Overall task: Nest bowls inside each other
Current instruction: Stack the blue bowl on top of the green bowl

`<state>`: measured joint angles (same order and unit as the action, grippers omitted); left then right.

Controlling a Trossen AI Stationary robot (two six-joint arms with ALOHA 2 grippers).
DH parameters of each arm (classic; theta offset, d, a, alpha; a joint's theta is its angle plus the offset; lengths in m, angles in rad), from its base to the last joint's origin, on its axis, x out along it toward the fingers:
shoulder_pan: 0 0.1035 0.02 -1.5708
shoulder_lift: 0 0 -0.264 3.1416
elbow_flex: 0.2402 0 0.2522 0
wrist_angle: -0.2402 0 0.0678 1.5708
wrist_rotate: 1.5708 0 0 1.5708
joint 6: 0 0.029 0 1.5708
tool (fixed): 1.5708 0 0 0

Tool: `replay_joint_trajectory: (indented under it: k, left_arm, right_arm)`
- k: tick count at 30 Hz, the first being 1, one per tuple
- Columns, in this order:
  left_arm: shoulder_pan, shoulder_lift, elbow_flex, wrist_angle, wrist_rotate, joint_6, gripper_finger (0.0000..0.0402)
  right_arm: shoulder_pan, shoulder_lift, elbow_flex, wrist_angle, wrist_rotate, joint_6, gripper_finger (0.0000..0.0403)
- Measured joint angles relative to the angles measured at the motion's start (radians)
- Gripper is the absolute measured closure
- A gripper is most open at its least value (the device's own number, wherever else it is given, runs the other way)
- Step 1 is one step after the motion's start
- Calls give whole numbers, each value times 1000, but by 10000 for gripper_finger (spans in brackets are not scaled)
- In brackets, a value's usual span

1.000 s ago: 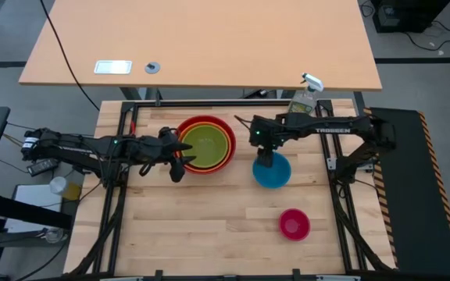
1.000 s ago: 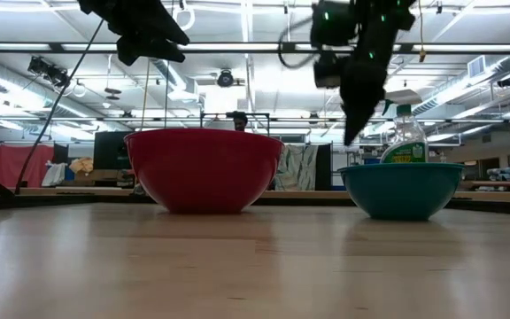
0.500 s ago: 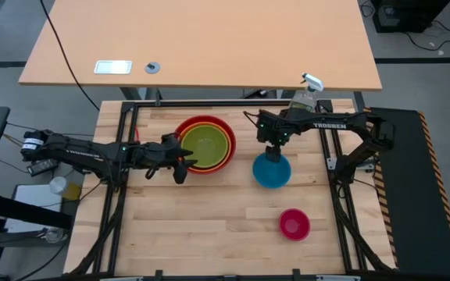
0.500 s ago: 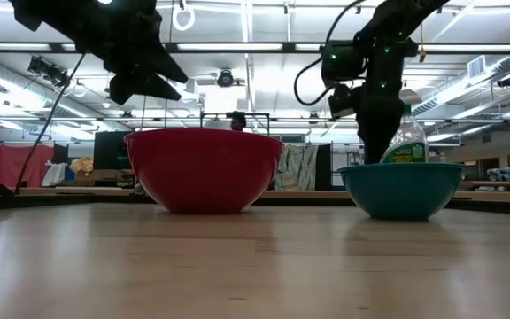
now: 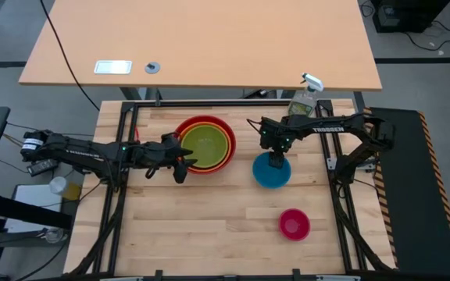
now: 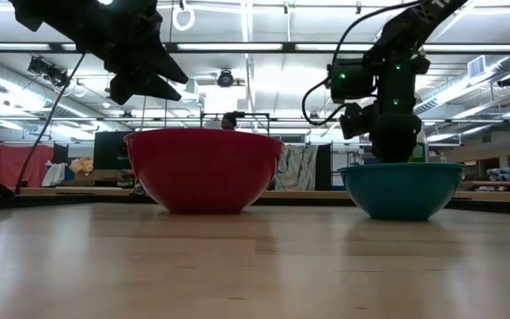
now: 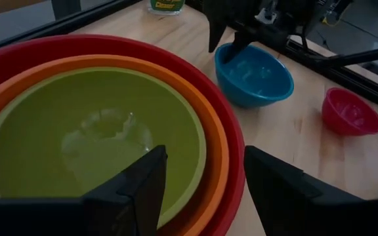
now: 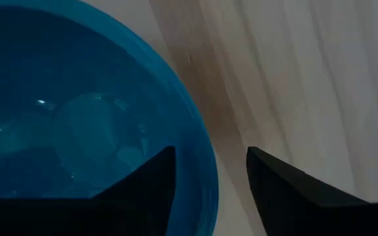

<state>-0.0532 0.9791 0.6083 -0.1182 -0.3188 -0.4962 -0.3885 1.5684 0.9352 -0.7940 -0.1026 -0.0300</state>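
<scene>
The red bowl [image 5: 181, 131] stands on the table at the far middle, with the orange bowl [image 7: 202, 105] and the lime green bowl [image 5: 208, 144] nested in it. To its right stands the blue bowl [image 5: 270, 176], and the pink bowl [image 5: 294, 225] sits nearer the front right. My left gripper [image 5: 180, 165] hovers open above the red bowl's near-left rim [image 7: 233, 141]. My right gripper [image 8: 210, 154] points down, open, astride the blue bowl's far rim [image 8: 205, 177]: one finger [image 8: 146, 180] inside the bowl, the other [image 8: 281, 187] outside, with a gap on each side.
A clear spray bottle [image 5: 303, 100] stands at the table's far right edge, just behind the blue bowl. Black frame rails [image 5: 209, 102] run along the table's edges. Bare wood [image 5: 209, 226] lies in front of the bowls.
My right gripper has come down and shifted toward the blue bowl's far rim, ending with its fingers at rim height. My left gripper sank a little above the red bowl's rim, then kept still. No bowl has moved.
</scene>
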Motion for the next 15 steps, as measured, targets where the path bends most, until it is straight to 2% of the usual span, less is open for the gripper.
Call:
replay_joint_trajectory:
  k: [15]
  left_arm:
    - [0, 0, 0, 0, 0, 1, 194]
  right_arm:
    - [0, 0, -34, 13, 2, 65, 295]
